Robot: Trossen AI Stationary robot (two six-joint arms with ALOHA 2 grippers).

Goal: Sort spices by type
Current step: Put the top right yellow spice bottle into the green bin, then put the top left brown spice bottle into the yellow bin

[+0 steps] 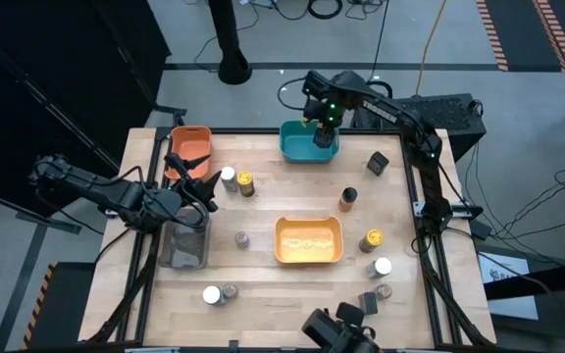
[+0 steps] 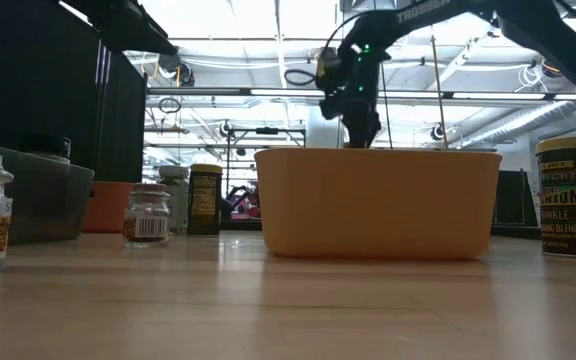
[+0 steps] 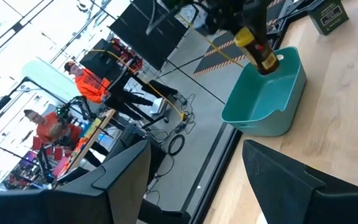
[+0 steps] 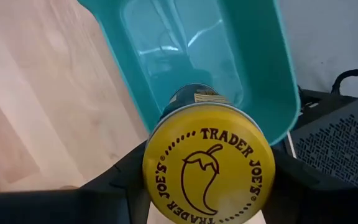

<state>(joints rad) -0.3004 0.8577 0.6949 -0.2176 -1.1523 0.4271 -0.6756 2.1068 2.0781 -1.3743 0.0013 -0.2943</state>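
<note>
Fingers (image 4: 124, 182) of the right gripper (image 1: 322, 126) clenched on either side of a yellow-lidded spice jar (image 4: 207, 165), lid toward the wrist, base pointing down. Fingers (image 3: 120, 186) of the left gripper (image 1: 204, 192) spread apart, grasping nothing.

Under the left fingers, the wooden table (image 1: 292, 294).

Straight below the right fingers, a teal bin (image 4: 185, 43), with the held jar's lower end inside its rim; contact with the bin floor impossible to tell. On one side of the left fingers, close by, an orange bin (image 1: 189, 147); on the opposite side, just as close, a grey bin (image 1: 184, 250). Well apart from both pairs of fingers, out toward the middle of the table, a yellow bin (image 1: 282, 240).

Just ahead of the left fingertips, standing side by side, a white-lidded jar (image 1: 229, 176) and a second yellow-lidded jar (image 1: 246, 183). Farther from those fingers, between grey bin and yellow bin, a small dark-lidded jar (image 1: 242, 238). Beyond the grey bin, near the table edge, a pair of jars (image 1: 221, 293) touching or nearly so.

Near the right fingers, beside the teal bin, a dark box-shaped tin (image 1: 378, 162) and a little farther off an orange jar (image 1: 348, 198). Well away from them, past the yellow bin's end, a loose row of three jars (image 1: 381, 267), upright.
</note>
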